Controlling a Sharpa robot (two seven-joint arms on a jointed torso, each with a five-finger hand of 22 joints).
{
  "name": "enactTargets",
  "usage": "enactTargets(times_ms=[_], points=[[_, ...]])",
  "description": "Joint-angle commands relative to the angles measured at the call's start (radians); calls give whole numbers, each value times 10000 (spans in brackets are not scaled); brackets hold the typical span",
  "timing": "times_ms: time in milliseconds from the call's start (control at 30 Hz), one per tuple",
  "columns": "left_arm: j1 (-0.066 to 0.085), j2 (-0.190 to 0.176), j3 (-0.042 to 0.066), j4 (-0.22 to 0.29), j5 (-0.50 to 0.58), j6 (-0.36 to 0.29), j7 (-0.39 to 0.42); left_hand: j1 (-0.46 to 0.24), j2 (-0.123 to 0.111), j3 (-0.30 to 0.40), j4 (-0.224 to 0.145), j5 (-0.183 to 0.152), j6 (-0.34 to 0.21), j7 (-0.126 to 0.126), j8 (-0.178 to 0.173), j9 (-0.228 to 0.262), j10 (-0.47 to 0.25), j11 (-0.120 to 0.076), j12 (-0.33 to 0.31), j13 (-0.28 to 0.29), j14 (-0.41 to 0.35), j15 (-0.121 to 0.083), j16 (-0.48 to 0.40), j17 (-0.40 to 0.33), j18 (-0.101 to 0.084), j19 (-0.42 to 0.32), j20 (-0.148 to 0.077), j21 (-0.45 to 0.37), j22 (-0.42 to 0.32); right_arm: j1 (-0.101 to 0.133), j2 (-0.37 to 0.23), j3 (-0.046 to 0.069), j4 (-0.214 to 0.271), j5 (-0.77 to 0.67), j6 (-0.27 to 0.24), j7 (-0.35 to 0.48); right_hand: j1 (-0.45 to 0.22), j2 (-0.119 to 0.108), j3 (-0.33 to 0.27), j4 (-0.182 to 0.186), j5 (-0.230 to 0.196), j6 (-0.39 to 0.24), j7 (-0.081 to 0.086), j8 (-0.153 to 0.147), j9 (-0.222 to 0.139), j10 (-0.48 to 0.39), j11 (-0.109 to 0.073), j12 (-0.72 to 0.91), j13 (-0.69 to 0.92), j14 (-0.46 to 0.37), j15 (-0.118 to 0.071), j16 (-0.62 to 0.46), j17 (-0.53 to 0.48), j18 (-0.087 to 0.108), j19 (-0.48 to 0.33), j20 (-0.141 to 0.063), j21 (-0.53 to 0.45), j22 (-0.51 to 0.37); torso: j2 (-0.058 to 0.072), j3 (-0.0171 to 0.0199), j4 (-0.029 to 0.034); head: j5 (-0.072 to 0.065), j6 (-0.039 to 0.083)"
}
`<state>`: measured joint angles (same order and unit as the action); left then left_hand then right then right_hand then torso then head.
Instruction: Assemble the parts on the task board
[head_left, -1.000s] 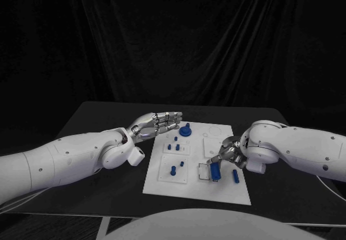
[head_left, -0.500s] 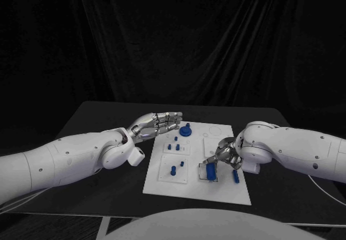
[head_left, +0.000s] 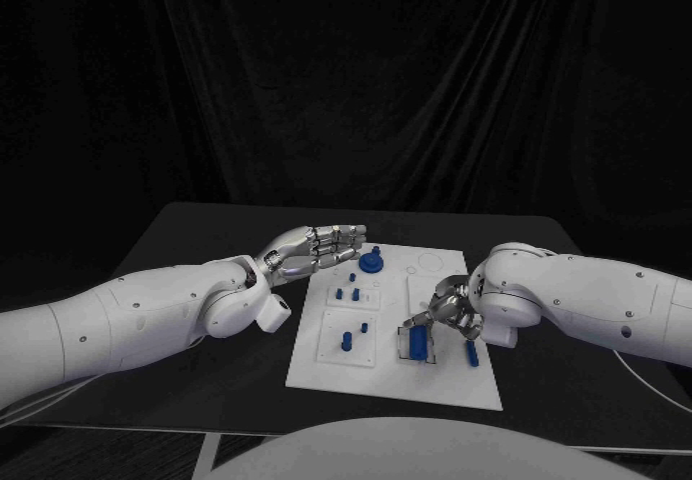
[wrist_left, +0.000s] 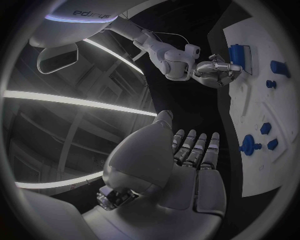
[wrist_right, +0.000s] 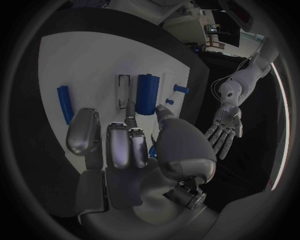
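The white task board (head_left: 325, 365) lies mid-table. My right hand (head_left: 450, 308) reaches over its near right part and pinches the end of a blue cylinder (head_left: 418, 343) between thumb and a fingertip. The cylinder is held over a clear frame. The right wrist view shows those fingertips (wrist_right: 130, 107) flanking the cylinder (wrist_right: 147, 92). A blue bar (head_left: 472, 352) lies just right of it. A blue knob (head_left: 372, 262) stands at the far edge, and small blue pegs (head_left: 346, 294) stand in the left half. My left hand (head_left: 310, 248) hovers flat and open over the board's far left corner, holding nothing.
Black table (head_left: 188, 250) surrounds the board, with bare room to its left and right. A black curtain hangs behind. My left forearm (head_left: 159, 310) crosses the table's left side and my right forearm (head_left: 591, 300) its right side.
My right hand has shifted slightly left with the blue cylinder, bringing it closer to the clear frame. The left hand has stayed put.
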<state>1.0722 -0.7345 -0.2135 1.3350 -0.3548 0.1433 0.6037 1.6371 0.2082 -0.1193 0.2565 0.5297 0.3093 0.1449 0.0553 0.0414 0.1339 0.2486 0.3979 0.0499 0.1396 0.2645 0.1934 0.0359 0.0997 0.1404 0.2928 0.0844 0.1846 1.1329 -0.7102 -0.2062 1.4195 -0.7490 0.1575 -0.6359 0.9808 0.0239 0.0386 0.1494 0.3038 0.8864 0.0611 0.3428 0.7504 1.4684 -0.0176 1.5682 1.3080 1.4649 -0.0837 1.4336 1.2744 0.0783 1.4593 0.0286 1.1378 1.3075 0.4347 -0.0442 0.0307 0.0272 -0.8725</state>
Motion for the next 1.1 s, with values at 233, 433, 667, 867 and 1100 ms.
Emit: enactTargets(times_ms=[233, 433, 667, 867, 1100], points=[[-18, 36, 12, 2, 45, 144, 60, 130, 4, 105, -17, 86, -39, 233, 41, -14, -86, 6, -33, -17, -2, 70, 35, 16, -131, -84, 12, -36, -19, -29, -7, 3, 67, 30, 79, -145, -227, -29, -154, 173, -773, -126, 20, 121, -59, 1024, 38, 26, 2628, 512, 38, -36, -2, 67, -33, 10, -54, 1452, 3, -1, 0, 33, -2], [-31, 46, 12, -7, 45, 173, 40, 130, 4, 105, -17, 86, -39, 233, 41, -14, -86, 6, -33, -17, -2, 70, 35, 16, -131, -84, 12, -36, -19, -31, -10, 3, 87, 30, 58, -133, -277, -81, -324, 225, -1469, -204, 36, 172, -117, 1024, 51, 26, 2628, 517, 50, -34, 4, 66, -16, 18, -71, 1462, 5, -1, 3, 32, -2], [-56, 44, 12, -13, 45, 189, 23, 139, 2, 120, -28, 94, -40, 235, 41, -14, -90, 9, -38, -18, -2, 74, 38, 16, -134, -87, 12, -38, -22, -33, -27, 3, 90, 30, 29, -125, -523, -89, -614, 492, -2303, -235, 38, 271, -175, 1024, 56, 26, 2628, 530, 55, -3, 64, 60, 11, 26, -63, 1482, 2, -2, -2, 57, -2], [-78, 48, 12, -15, 45, 204, 13, 145, 2, 130, -35, 100, -39, 237, 41, -14, -91, 8, -37, -18, 0, 77, 43, 17, -136, -92, 13, -41, -29, -33, -38, 3, 75, 30, -13, -114, -667, -47, -725, 658, -2455, -227, 33, 315, -195, 1024, 52, 26, 2628, 529, 53, -3, 64, 58, 20, 24, -56, 1491, 2, -2, -3, 77, -2], [-98, 40, 12, -11, 45, 214, 12, 154, 3, 145, -45, 108, -43, 241, 40, -15, -94, 8, -37, -18, -1, 81, 43, 16, -138, -91, 13, -40, -26, -34, -140, 3, 142, 30, -264, -45, -822, -41, -862, 839, -2501, -234, 30, 346, -217, 1024, 49, 26, 2628, 529, 50, -2, 64, 60, 21, 22, -75, 1491, 0, 0, -1, 85, -2]])
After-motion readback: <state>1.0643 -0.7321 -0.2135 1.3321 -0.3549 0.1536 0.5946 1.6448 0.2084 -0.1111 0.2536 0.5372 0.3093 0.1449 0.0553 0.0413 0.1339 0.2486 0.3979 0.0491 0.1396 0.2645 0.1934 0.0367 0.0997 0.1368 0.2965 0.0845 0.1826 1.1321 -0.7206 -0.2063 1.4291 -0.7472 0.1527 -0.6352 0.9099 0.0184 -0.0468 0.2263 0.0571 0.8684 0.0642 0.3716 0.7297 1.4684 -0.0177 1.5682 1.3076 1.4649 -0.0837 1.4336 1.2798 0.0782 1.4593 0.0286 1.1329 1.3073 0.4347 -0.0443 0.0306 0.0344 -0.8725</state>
